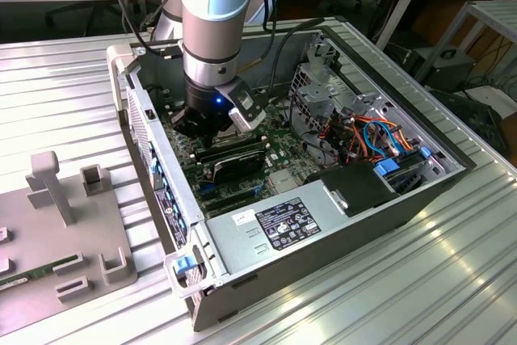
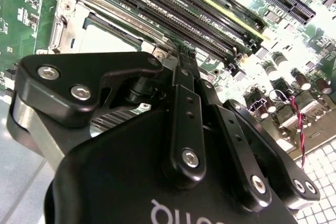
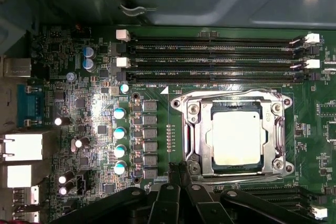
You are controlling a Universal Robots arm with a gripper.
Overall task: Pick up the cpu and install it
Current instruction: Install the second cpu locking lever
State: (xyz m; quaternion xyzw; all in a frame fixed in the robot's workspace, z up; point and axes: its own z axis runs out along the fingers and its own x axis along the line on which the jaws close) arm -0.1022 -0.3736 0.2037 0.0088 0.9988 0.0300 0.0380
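An open computer case (image 1: 380, 224) lies on its side on a ribbed metal table (image 1: 65, 86), and the arm (image 1: 212, 22) reaches down into it from above. Beneath the gripper (image 1: 208, 125) spreads the green motherboard (image 3: 94, 124), with its long dark memory slots (image 3: 215, 59) running along the far side of the socket from the fingertips. The socket frame (image 3: 195, 129), a bright metal surround with screws at its corners, sits just ahead of the gripper (image 3: 179, 170) in the first wrist view. The cpu (image 3: 236, 138) lies flat inside that frame (its pale silver top catching the light), seated in the socket and not touching the fingers (image 3: 185, 178). Those fingers are drawn together with nothing between them, their tips meeting in a thin point just beside the frame's near edge. In the second wrist view the gripper (image 2: 185, 56) shows the same closed pair, with the cpu (image 2: 107, 39) partly hidden behind its black linkage.
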